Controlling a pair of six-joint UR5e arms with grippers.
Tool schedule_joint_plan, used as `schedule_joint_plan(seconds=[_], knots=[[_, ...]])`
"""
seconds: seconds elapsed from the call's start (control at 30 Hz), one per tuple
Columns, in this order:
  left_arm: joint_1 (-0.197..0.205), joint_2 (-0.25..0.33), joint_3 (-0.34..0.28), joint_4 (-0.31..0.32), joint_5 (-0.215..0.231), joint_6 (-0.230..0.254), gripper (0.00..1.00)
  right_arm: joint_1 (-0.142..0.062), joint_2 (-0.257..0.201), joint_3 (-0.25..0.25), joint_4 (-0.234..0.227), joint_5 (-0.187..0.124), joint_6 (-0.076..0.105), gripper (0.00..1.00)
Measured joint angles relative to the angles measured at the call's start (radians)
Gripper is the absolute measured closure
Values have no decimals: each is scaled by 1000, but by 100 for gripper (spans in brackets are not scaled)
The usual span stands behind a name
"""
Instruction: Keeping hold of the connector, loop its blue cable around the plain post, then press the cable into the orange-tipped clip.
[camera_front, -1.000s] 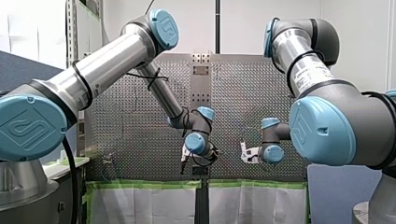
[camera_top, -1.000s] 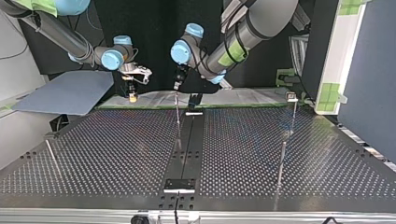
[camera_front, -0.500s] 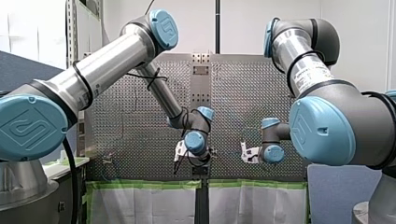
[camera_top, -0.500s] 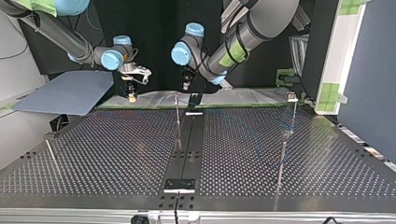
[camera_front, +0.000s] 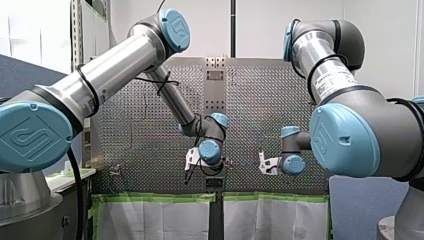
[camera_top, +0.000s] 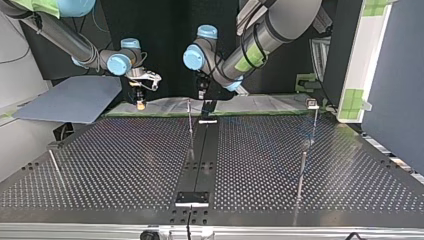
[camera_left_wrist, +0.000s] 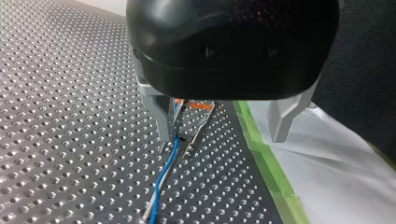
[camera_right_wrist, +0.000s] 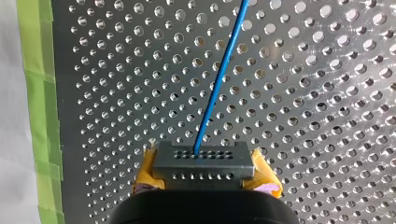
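Over perforated table (camera_right_wrist: 327, 93), right end effector (camera_right_wrist: 205, 171) clamps connector (camera_right_wrist: 204, 158), blue cable (camera_right_wrist: 219, 77) attached; left end effector (camera_left_wrist: 222, 135) splayed beside orange-tipped clip (camera_left_wrist: 198, 106).

You had the perforated table (camera_top: 115, 165) split by a black strip (camera_top: 204, 150) down its middle. Green tape (camera_left_wrist: 261, 154) edged the table's far side in the top view, with a white sheet (camera_left_wrist: 327, 177) beyond it. A grey board (camera_top: 70, 100) lay beside the table's far corner at that view's left.
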Motion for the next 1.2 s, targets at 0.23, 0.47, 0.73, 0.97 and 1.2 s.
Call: schedule_joint_plan(seconds=[0.23,0.47,0.73,0.97,1.2], knots=[[-2,33,0,14,-22,24,0,0,0,0,0,0,0,100],[-9,37,0,37,5,58,0,2,0,0,0,-1,0,100],[-11,37,0,42,34,62,0,4,0,0,0,-1,0,100],[-11,36,0,25,34,49,0,6,0,0,0,-2,0,100],[-12,37,0,-13,23,43,0,6,0,0,0,-2,0,100]])
